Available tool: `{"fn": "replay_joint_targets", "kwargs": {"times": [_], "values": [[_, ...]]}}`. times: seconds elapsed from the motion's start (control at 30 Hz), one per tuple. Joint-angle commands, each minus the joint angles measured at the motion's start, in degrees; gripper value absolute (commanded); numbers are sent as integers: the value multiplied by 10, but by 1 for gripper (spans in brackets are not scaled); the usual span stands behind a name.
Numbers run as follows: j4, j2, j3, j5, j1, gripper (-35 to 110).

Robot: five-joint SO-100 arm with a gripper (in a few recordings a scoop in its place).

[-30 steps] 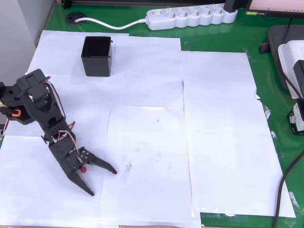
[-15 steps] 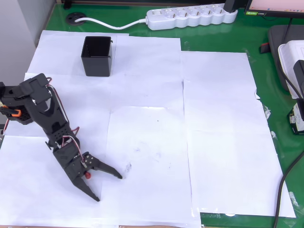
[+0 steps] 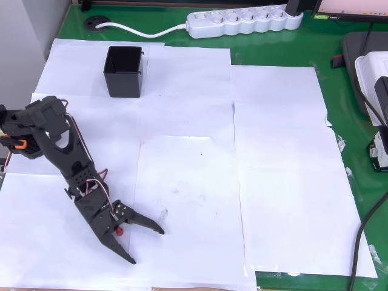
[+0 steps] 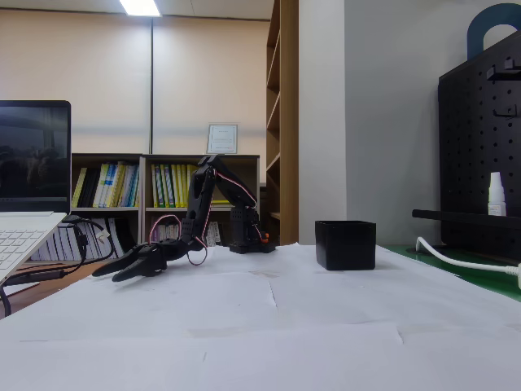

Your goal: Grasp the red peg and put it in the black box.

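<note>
Two black fingers of the gripper (image 3: 147, 246) are standing spread apart near the bottom edge of the overhead view, pointing down and to the right over the white paper sheets (image 3: 279, 182), and nothing is lying between their tips. A small red dot (image 3: 120, 230) is showing at the root of the fingers, close against the gripper body; whether this is the red peg or a part of the gripper I cannot tell from these pictures, and no other red thing is lying loose on the paper. In the fixed view the gripper (image 4: 106, 274) is hanging low, just above the sheets, its fingers reaching toward the laptop (image 4: 28, 204) side. Farther back, the black box (image 3: 124, 71) is sitting upright and open-topped near the top left of the overhead view, well apart from the gripper, with the white power strip (image 3: 242, 21) beyond it on the green table (image 3: 339, 103). Judging by this, the arm is working at the grasp step. Next it is likely needing a firm close on the peg, then a lift and a long swing back to the box.
</note>
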Motion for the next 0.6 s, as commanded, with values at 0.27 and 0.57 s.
{"fn": "replay_joint_targets", "kwargs": {"times": [0.27, 0.57], "values": [[18, 34, 84, -13, 4, 36], [11, -108, -117, -17, 4, 37]]}}
